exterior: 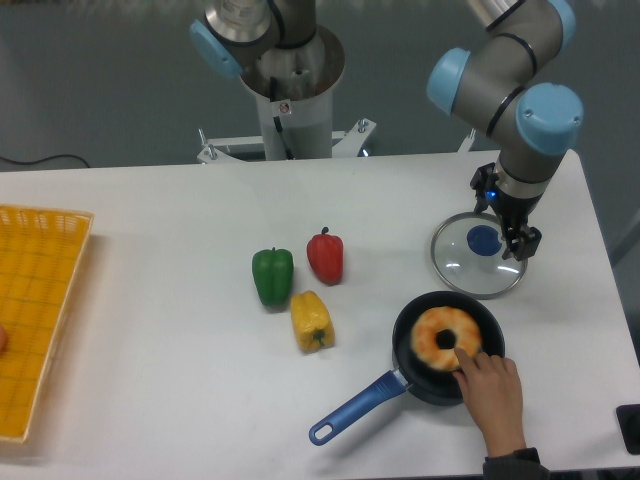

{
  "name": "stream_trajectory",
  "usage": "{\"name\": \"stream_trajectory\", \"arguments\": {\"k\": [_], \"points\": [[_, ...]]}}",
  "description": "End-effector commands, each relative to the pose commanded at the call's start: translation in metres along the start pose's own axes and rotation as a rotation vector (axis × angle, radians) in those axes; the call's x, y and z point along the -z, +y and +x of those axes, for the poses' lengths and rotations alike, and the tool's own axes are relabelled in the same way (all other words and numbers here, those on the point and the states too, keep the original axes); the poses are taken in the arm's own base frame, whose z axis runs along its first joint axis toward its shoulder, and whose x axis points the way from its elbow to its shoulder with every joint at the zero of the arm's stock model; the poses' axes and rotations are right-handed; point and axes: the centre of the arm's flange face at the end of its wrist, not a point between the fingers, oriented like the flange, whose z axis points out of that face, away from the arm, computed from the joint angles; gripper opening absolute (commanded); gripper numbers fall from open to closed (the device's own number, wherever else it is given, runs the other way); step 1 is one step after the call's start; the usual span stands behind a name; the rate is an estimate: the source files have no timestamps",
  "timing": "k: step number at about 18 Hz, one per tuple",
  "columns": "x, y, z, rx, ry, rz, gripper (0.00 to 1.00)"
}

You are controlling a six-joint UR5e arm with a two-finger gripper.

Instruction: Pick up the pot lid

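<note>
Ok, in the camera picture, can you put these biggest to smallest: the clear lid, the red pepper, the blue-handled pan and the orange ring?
1. Blue-handled pan
2. Clear lid
3. Orange ring, partly behind a hand
4. Red pepper

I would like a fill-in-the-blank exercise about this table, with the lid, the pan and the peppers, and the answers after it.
The knob of the pot lid is ____. Between the green pepper and the lid lies the ____ pepper. The pepper nearest to the pan is ____. The pan's inside is ____.

Missing words: blue; red; yellow; black.
</note>
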Motion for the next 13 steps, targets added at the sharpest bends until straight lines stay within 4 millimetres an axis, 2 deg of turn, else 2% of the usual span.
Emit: {"name": "stream_trajectory", "arguments": {"k": [13], "points": [[-0.031, 0.0, 0.003, -0.02, -0.009, -0.005, 0.99]]}}
